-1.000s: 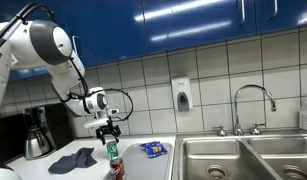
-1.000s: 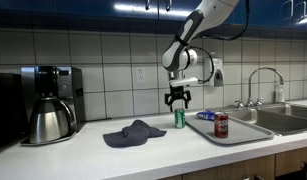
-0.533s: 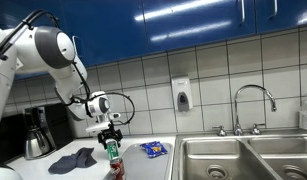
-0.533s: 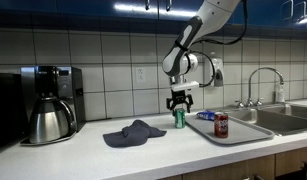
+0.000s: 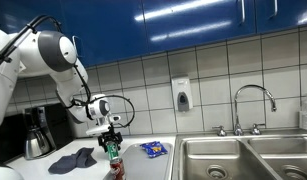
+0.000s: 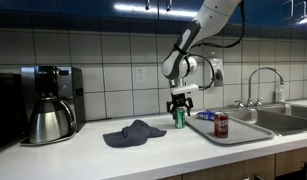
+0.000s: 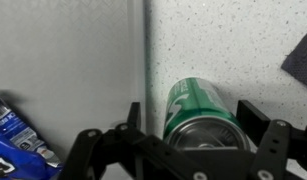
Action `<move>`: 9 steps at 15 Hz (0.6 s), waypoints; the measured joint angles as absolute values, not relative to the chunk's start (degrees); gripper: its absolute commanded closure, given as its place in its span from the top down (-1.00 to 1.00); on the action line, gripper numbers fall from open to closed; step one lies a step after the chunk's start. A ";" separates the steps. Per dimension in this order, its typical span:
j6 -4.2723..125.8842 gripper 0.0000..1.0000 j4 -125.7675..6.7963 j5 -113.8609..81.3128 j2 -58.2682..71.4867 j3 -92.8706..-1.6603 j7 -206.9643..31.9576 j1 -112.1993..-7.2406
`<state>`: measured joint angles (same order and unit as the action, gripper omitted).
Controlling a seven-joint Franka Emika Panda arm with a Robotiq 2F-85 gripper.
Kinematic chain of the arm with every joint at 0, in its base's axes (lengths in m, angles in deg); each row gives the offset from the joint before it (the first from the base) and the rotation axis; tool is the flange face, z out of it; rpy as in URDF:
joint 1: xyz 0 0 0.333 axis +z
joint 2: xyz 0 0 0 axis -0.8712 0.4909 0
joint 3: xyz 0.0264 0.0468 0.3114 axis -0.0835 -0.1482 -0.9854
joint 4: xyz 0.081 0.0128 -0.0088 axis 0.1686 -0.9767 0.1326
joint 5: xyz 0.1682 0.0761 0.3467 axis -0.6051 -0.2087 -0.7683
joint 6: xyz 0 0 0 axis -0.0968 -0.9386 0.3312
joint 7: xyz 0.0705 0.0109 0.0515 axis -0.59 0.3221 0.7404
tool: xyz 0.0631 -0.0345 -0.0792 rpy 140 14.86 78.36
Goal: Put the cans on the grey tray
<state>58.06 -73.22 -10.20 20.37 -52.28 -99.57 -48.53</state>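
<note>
A green can point(image 6: 179, 119) stands upright on the speckled counter, just beside the edge of the grey tray point(image 6: 236, 134). It also shows in an exterior view point(image 5: 112, 153) and in the wrist view point(image 7: 201, 112). A red can point(image 6: 221, 125) stands on the tray; it shows at the bottom edge of an exterior view point(image 5: 118, 171). My gripper point(image 6: 179, 105) is open, directly above the green can, with its fingers straddling the can's top point(image 7: 193, 125). A gap shows between the can and the fingers.
A blue packet point(image 6: 205, 116) lies at the tray's back. A dark cloth point(image 6: 134, 132) lies on the counter near the green can. A coffee maker point(image 6: 48, 105) stands beyond it. A sink point(image 5: 243, 157) with a faucet point(image 5: 253, 103) is past the tray.
My gripper has come down a little over the green can. The cans, tray and cloth have not moved.
</note>
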 measured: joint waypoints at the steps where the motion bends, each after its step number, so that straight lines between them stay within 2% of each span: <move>1: 58.06 0.16 -73.17 -10.20 20.47 -52.17 -99.62 -48.43; 3: 58.06 -0.15 -73.09 -10.20 20.49 -52.06 -99.64 -48.34; 4: 58.05 -0.20 -72.97 -10.20 20.49 -52.06 -99.65 -48.32; 9: 58.04 -0.20 -72.87 -10.48 20.07 -52.19 -99.65 -48.30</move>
